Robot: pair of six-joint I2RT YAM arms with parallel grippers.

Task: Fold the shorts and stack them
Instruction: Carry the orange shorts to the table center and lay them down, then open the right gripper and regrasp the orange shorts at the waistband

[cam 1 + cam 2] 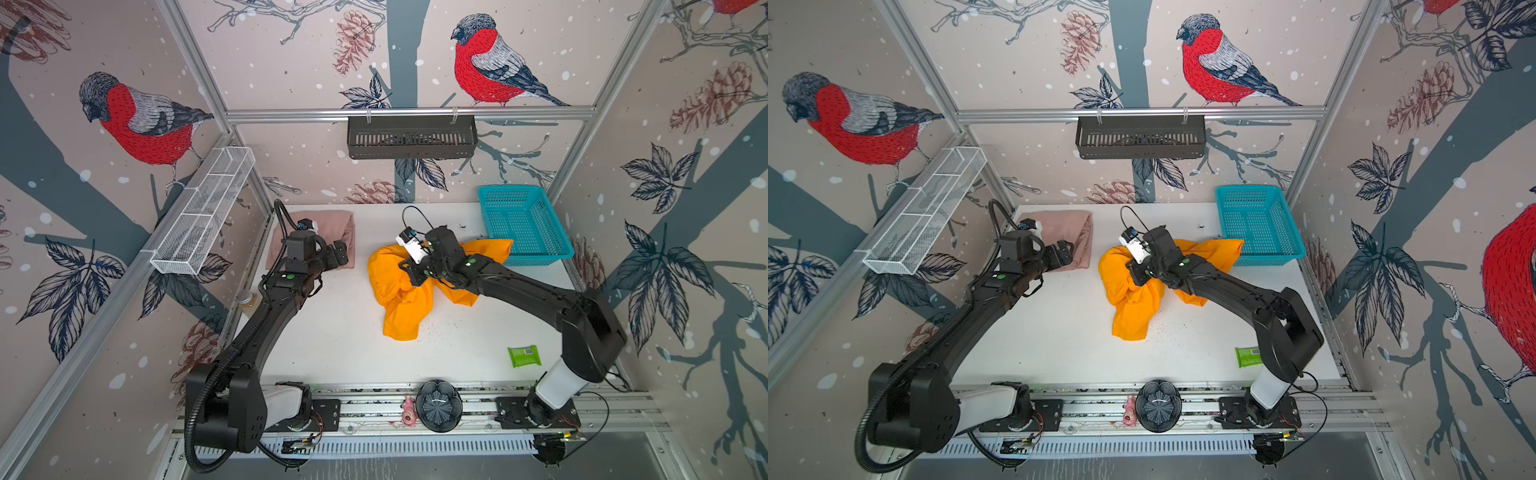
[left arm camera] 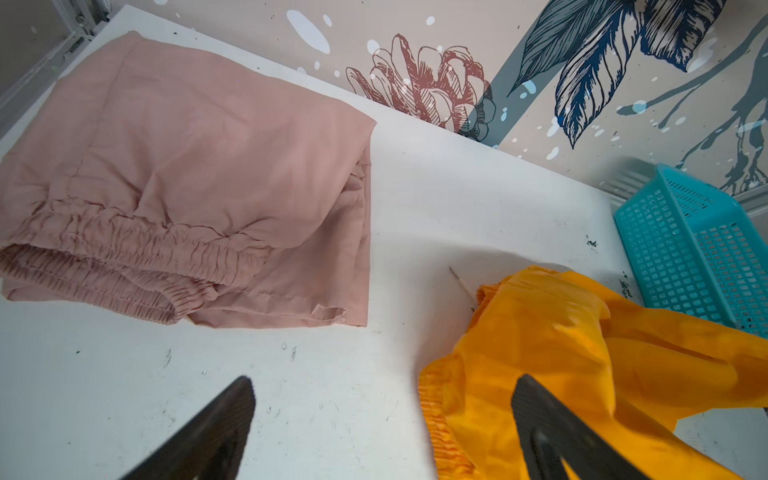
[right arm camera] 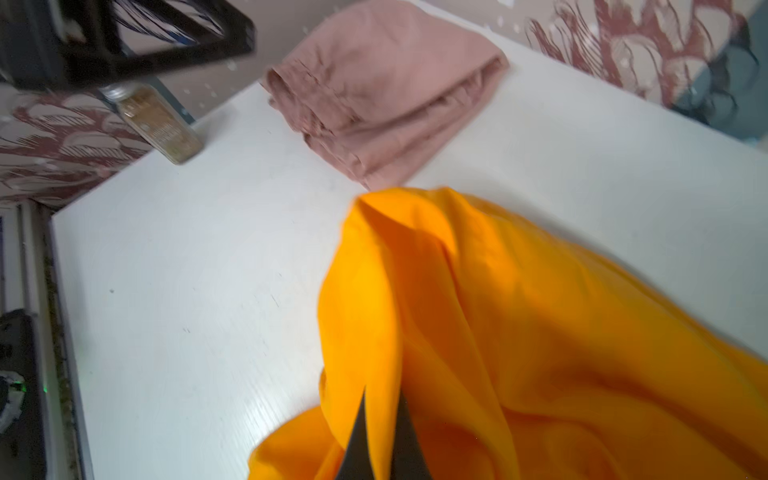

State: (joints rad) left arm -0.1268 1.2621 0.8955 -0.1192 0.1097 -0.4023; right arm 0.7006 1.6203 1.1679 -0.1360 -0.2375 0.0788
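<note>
- Pink shorts (image 1: 332, 224) lie folded at ten o'clock on the bench (image 1: 332, 332).
- Orange shorts (image 1: 403, 316), crumpled, we pinch in closed right jaws; folding, stacking remain.
- Left jaws gape empty.

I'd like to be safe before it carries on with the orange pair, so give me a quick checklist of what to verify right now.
1. Grip: right gripper shut on a fold of the orange shorts: ok.
2. Free arm: left gripper open and empty: ok.
3. The pink shorts folded at the back of the table: ok.
4. Orange pair spread flat for folding: not ok, bunched up.
5. Orange fabric clear of the blue basket: cannot tell, one end lies at its wall.
</note>
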